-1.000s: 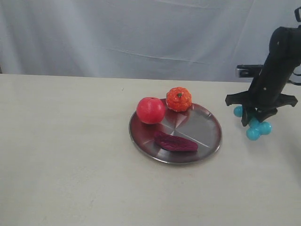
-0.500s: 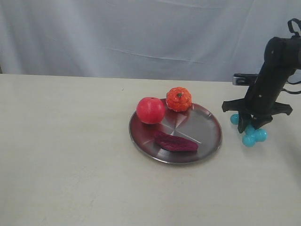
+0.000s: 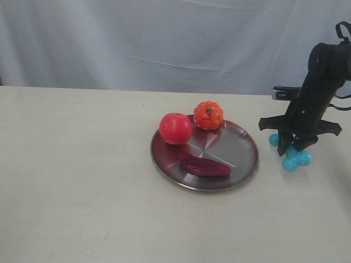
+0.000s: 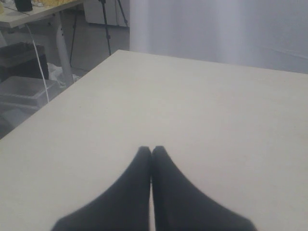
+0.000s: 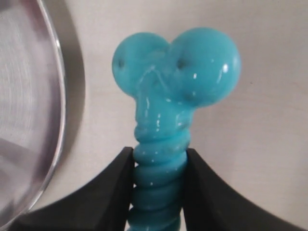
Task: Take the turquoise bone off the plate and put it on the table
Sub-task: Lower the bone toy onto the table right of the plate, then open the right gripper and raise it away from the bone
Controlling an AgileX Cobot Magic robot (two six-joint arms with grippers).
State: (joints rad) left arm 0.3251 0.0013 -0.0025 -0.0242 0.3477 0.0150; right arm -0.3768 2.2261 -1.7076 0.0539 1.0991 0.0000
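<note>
Your right tool (image 3: pixel 294 149) (image 5: pixel 159 166) is gripping the ribbed shaft of the small turquoise rubber bone with knobbed ends (image 3: pixel 296 159) (image 5: pixel 175 62), its black fingers pressed against either side. The bone is hanging tilted below the tool, one knobbed end low over the pale beige matte surface (image 3: pixel 82 192) (image 5: pixel 269 144). I cannot tell whether that end is touching. The bone is sitting off the round shiny steel plate (image 3: pixel 236 148) (image 5: pixel 29 96), just beside its right rim.

On the plate, a red round fruit (image 3: pixel 175 128) and an orange ribbed fruit (image 3: pixel 208 115) are sitting at the far edge, and a dark purple oblong piece (image 3: pixel 204 165) is lying nearer the front.

Your left tool (image 4: pixel 151 151) is resting with its tips closed together above a bare stretch of the surface (image 4: pixel 192 106).

Compared with a second ago, the right tool and bone are sitting slightly lower and closer to the plate; over the last half second they are barely shifting.
</note>
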